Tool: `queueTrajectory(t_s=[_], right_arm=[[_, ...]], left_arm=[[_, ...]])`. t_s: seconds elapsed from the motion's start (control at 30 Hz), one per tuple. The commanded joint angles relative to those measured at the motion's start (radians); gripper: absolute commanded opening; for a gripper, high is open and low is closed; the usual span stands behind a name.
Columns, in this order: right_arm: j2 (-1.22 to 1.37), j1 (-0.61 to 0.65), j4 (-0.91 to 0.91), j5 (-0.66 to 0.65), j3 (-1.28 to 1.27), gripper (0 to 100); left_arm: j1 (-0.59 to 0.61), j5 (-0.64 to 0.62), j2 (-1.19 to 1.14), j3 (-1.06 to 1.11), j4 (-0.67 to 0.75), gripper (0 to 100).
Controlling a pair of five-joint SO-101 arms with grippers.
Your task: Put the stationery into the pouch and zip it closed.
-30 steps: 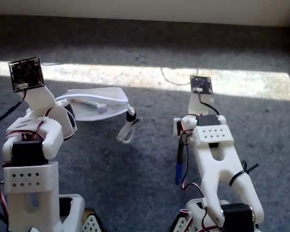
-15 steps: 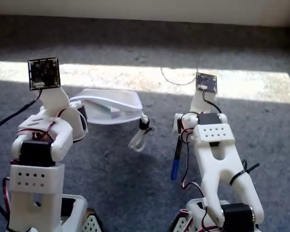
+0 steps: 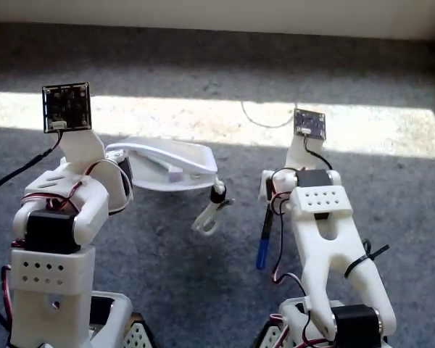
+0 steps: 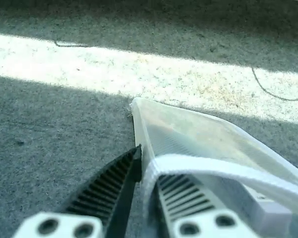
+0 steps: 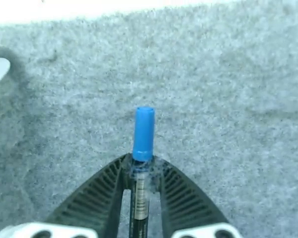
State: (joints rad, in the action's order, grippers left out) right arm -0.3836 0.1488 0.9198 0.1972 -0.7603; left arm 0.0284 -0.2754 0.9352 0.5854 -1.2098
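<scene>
The white pouch [image 3: 175,165] is seen lying on the grey carpet [image 3: 391,188], just ahead of the left arm, with its mouth gaping upward. Its near rim, along the white zip band, is clamped between the fingers of the left gripper [image 4: 148,167]. A wrist strap [image 3: 209,216] with a black fitting is trailed from the pouch's end toward the right arm. A pen [image 5: 143,130] with a blue cap is held in the right gripper [image 5: 142,161], whose jaws are pressed onto the barrel just behind the cap. In the high view the pen is pointed cap-down beside the right arm, apart from the pouch. Beyond both arms, a sunlit band [image 3: 377,127] of carpet is crossed by a thin cable [image 3: 264,122]
</scene>
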Motion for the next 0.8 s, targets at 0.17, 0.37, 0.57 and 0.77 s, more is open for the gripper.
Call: queueTrajectory(t_s=[0.17, 0.37, 0.57, 0.77], right_arm=[[-0.05, -0.01, -0.024, 0.008, 0.061, 0.5], [-0.051, -0.01, -0.024, 0.006, 0.061, 0.5], [-0.053, -0.01, -0.022, 0.006, 0.062, 0.5], [-0.131, -0.01, 0.016, 0.006, 0.102, 0.5]], left_arm=[[-0.116, 0.098, 0.022, -0.113, -0.023, 1], [-0.113, 0.097, 0.016, -0.107, -0.025, 1], [-0.11, 0.077, 0.016, -0.102, -0.04, 1], [-0.11, 0.075, 0.024, -0.059, -0.052, 1]])
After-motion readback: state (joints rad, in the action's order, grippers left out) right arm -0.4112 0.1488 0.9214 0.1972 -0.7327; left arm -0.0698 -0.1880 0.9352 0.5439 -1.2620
